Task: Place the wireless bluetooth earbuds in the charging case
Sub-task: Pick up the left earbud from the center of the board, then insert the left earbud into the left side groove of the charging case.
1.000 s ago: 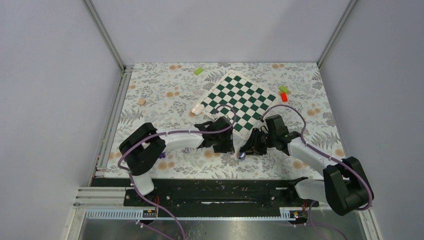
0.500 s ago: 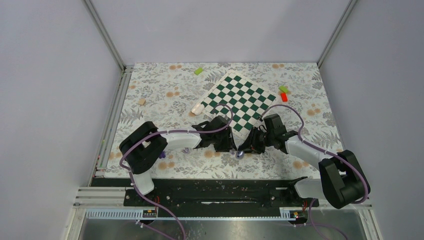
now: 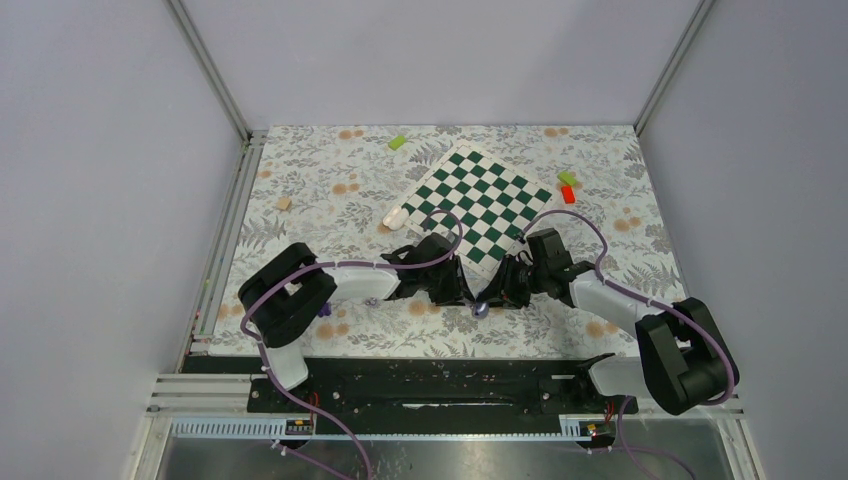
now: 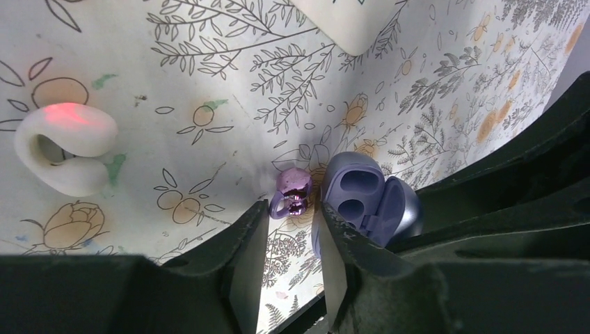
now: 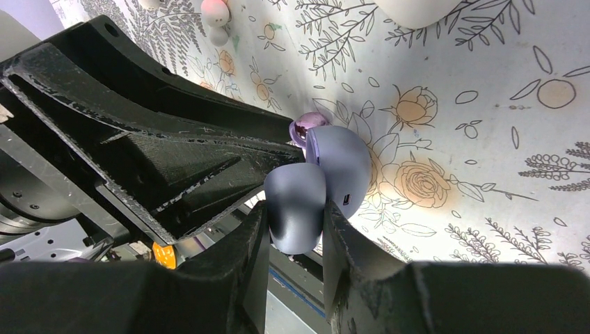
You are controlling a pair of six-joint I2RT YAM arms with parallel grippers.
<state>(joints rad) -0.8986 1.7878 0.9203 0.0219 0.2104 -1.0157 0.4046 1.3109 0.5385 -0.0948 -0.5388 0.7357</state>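
left wrist: earbud (image 4: 292, 191) beside open charging case (image 4: 362, 198)

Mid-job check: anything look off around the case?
The open charging case, held by its lid in the right claw, has both sockets empty. One glossy purple bud lies loose on the mat beside the case, at the tips of the left claw; a white curved earbud lies apart.

Purple earbud (image 4: 292, 193) just beside open charging case (image 4: 365, 205)
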